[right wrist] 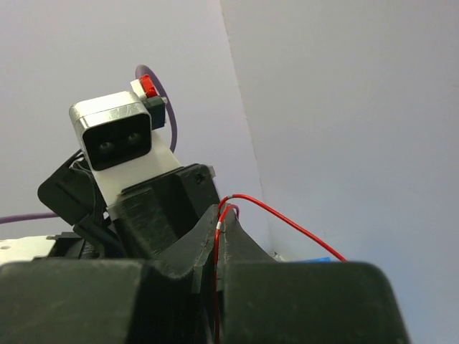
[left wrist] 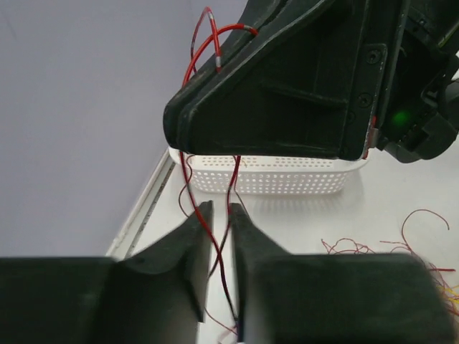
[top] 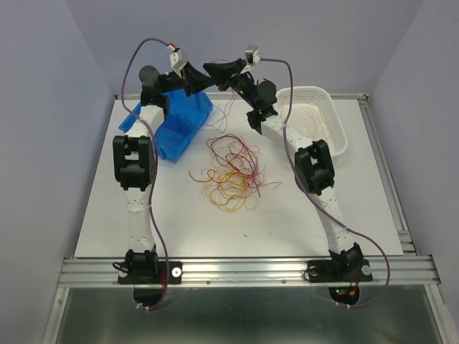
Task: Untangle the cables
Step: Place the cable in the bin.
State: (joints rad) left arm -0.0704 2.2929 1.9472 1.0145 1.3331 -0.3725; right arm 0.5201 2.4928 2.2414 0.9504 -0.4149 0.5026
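Where the top camera looks down, cables [top: 231,170]: a loose heap of dark red and yellow-orange loops on the table [top: 287,222], left of the white basket [top: 308,90] and nearer the arm bases than it.
Blue bag [top: 179,125]: well left of the basket, beyond the heap.
Left gripper [top: 195,79] and right gripper [top: 213,70]: raised and tip to tip, left of the basket at the far side; from here I cannot tell how their jaws stand.

Left wrist view, left gripper [left wrist: 221,209]: jaws narrow, a slim gap showing, with a red strand [left wrist: 237,172] running down through it; whether a pad touches it I cannot tell.
Right gripper [left wrist: 176,122]: just above, in front of the basket [left wrist: 287,179], with red loops standing up over its tip.
Heap [left wrist: 358,249]: on the table, nearer this camera than the basket.

Right wrist view, right gripper [right wrist: 219,222]: fingers pressed together, pinching the red strand [right wrist: 287,221], which arcs off to the right.
Left arm's camera [right wrist: 115,136]: facing this one, close behind the fingertips.
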